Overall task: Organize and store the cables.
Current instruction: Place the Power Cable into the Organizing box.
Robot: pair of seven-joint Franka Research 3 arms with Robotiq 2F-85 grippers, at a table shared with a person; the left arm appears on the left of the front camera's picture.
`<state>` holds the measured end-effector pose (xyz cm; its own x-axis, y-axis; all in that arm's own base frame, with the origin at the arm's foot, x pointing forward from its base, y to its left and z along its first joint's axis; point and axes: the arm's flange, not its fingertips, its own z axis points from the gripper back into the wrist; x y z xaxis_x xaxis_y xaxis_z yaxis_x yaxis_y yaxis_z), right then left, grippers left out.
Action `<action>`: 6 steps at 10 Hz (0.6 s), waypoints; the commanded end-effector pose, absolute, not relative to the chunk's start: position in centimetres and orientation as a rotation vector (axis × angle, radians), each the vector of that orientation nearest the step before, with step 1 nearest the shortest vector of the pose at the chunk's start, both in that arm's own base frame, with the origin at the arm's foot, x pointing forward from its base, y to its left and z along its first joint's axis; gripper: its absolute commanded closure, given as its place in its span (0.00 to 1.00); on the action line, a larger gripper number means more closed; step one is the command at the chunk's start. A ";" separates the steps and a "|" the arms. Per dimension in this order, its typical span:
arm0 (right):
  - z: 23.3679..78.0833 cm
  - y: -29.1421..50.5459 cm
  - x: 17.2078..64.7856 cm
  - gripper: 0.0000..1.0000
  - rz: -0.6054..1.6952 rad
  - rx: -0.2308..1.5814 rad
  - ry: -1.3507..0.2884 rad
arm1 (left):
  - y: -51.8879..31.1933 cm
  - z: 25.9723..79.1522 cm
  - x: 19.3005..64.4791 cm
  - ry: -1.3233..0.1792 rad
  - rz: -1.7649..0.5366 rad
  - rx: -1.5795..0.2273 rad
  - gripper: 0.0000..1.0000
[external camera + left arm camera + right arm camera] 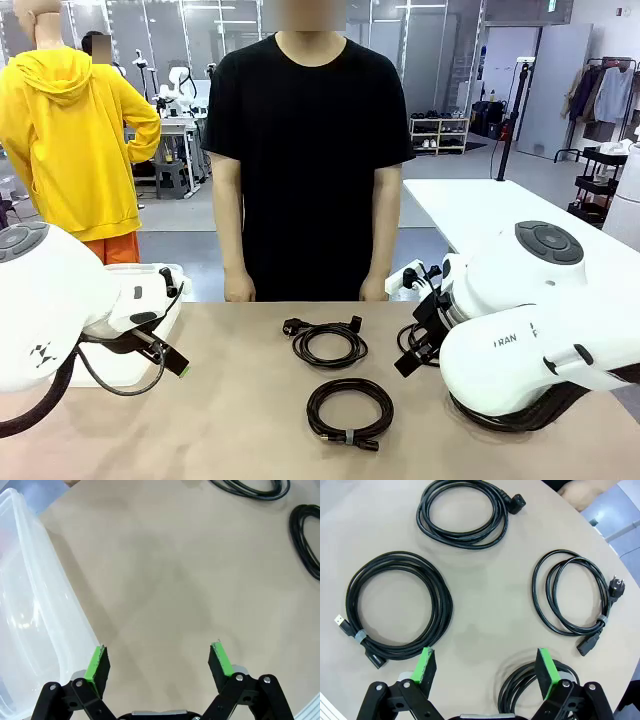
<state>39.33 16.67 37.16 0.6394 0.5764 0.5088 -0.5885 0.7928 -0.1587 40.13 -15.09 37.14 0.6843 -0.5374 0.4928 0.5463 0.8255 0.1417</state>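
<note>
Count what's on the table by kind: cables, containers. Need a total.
Black cable coils: 4 (right wrist view: top, left, right, bottom one partly hidden)
Clear plastic bin: 1
Total: 5

Jaws apart above tabletop; clear bin alongside; cable coils beyond.

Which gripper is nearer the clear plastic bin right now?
Left. The left gripper hangs open right beside the bin, whose wall is next to one finger. The right gripper is over at the table's other side, open above the cable coils.
</note>
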 end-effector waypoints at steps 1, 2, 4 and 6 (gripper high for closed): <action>37.2 16.7 39.3 0.00 0.664 0.022 -0.573 | -15.1 37.1 40.1 -0.547 -0.608 -0.017 0.00; 37.2 16.7 39.3 0.00 0.664 0.022 -0.573 | -15.1 37.1 40.1 -0.547 -0.608 -0.017 0.00; 37.2 16.7 39.3 0.00 0.664 0.022 -0.573 | -15.1 37.1 40.1 -0.547 -0.608 -0.017 0.00; 37.2 16.7 39.3 0.00 0.664 0.022 -0.573 | -15.1 37.1 40.1 -0.547 -0.608 -0.017 0.00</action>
<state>39.33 16.67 37.16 0.6383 0.5781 0.5084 -0.5895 0.7917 -0.1601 40.08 -15.22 37.14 0.6823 -0.5405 0.4923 0.5488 0.8235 0.1434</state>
